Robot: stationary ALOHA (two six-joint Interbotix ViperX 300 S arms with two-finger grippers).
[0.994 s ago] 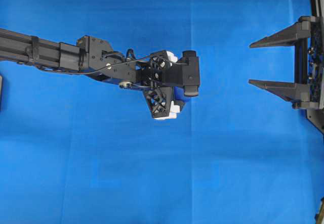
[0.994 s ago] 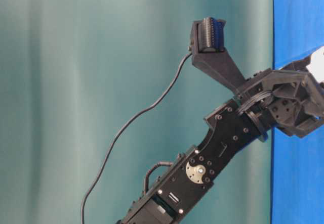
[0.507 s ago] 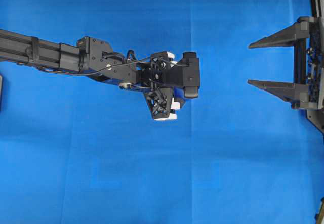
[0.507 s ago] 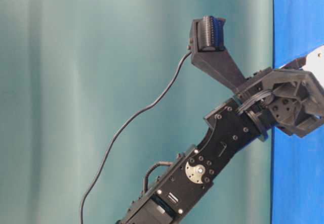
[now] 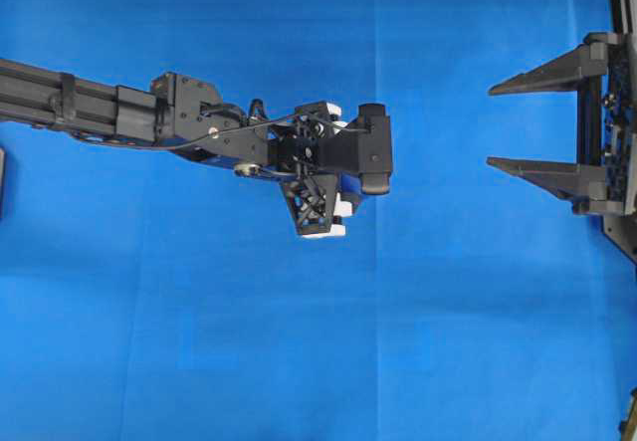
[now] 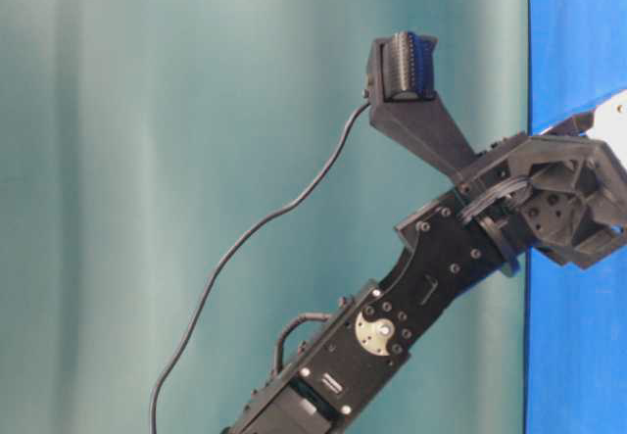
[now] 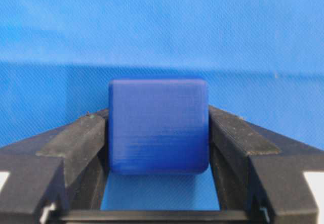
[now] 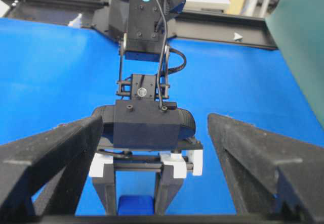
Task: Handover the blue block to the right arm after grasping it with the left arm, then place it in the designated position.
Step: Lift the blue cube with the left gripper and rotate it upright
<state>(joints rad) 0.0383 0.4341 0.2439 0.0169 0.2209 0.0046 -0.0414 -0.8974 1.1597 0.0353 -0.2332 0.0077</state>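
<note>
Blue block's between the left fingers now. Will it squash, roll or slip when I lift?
The blue block looks rigid: its faces stay flat between the left gripper fingers. Flat sides mean it probably won't roll. Its smooth surface and rounded edges could let it slip slightly.

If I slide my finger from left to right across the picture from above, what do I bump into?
The left arm → its left gripper pointing down → bare blue cloth → the open right gripper at the edge.
</note>
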